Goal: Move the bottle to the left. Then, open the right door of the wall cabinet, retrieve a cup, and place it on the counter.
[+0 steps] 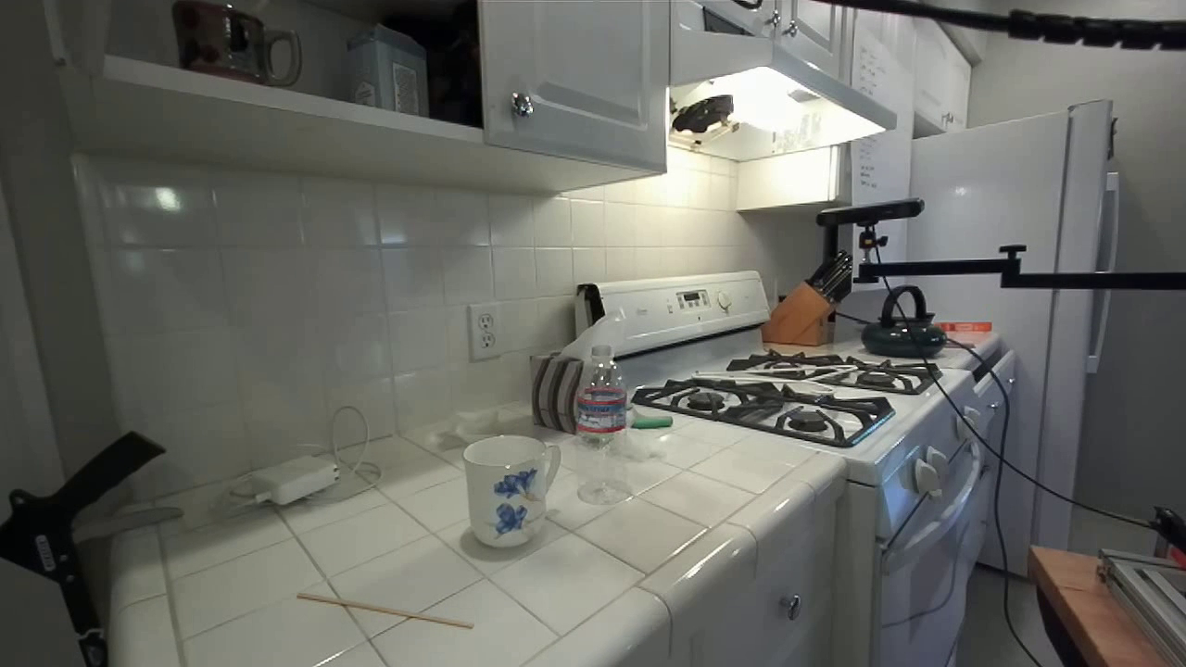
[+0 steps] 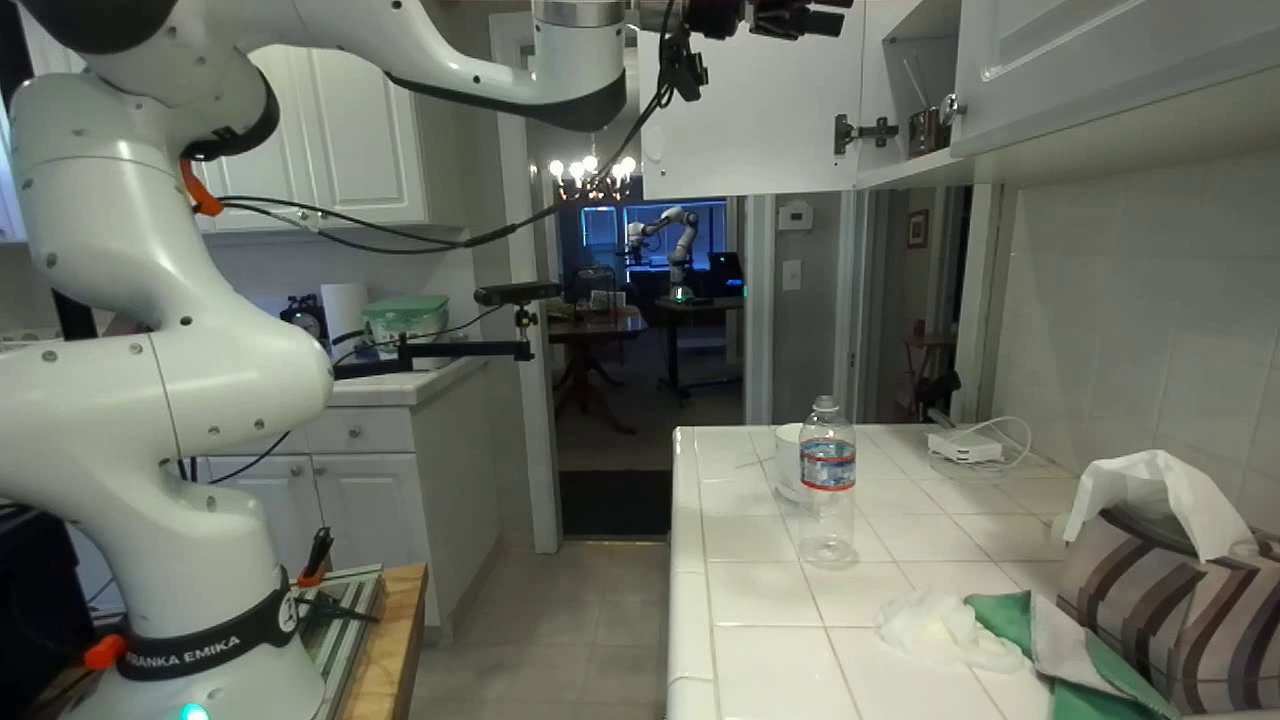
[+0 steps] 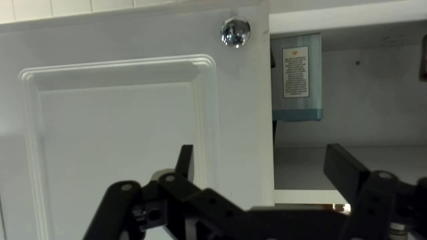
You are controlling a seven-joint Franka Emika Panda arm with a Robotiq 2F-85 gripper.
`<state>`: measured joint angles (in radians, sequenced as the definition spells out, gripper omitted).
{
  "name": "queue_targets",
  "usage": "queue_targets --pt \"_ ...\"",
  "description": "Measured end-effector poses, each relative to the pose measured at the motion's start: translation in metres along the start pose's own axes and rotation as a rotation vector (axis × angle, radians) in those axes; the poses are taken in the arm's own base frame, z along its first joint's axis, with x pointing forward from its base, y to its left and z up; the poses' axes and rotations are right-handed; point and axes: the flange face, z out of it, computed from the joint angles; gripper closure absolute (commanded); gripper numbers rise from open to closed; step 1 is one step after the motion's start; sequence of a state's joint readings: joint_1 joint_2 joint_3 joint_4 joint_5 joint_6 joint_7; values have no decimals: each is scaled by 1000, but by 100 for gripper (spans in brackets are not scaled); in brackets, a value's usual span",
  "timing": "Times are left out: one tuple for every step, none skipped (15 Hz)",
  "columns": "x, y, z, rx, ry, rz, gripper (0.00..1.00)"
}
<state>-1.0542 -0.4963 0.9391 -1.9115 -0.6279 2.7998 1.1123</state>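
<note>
Wrist view: picture stands upside down, tiled wall (image 3: 66, 8) along its top. On the gripper (image 3: 260, 160) the 2 fingers (image 3: 345, 168) stand wide apart, the side edge of the right door (image 3: 116, 126) showing between them. In this view 1 finger overlaps the door's panel, 1 overlaps the open bay of the cabinet (image 3: 373, 113); contact with either cannot be told. The right door is shut, its chrome knob (image 3: 235, 32) near the free edge. A box (image 3: 296, 83) with a printed label stands in the bay just past that edge.

In an exterior view: the bottle (image 1: 602, 412), red and blue on its label, stands upright on the counter (image 1: 417, 556), the white mug (image 1: 505, 491) just beside it, a gap between the 2. Behind the bottle, next to the stove (image 1: 866, 463), is the tissue box (image 1: 554, 394). A white block (image 1: 296, 480) with a cable lies near the tiled wall; a thin stick (image 1: 384, 610) lies flat toward the near side. The cabinet's shelf (image 1: 296, 106) carries a red mug (image 1: 218, 46) and the box; between box and right door, a dark shape (image 1: 456, 74), too dark to identify.

In an exterior view: the arm (image 2: 230, 370) stands on a wooden stand (image 2: 400, 640); gripper at the top edge, partly cut off. The cabinet's left door (image 2: 750, 130) stands open, hinge (image 2: 865, 133) showing; right door closed here too. Bottle upright, hiding part of the white mug. A crumpled translucent piece (image 2: 945, 630) lies on the counter, a green-and-grey piece (image 2: 1070, 650) beside it, near the tissue box; material of both unclear. A similar far arm (image 2: 682, 250) shows in the background
</note>
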Motion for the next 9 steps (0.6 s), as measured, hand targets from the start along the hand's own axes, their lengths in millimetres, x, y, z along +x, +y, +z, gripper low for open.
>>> queue_targets --pt "4 -7 5 -40 17 9 0" --pt "8 -12 10 -83 29 18 0" --pt "11 -15 17 -131 35 26 0" --pt "12 -18 24 -180 39 33 0" --pt "13 -20 31 -224 41 37 0" --pt "13 -23 37 -266 42 37 0" --pt "13 -27 43 -304 44 36 0" --pt "12 -33 48 -334 47 36 0" --pt "11 -39 53 -360 51 34 0"
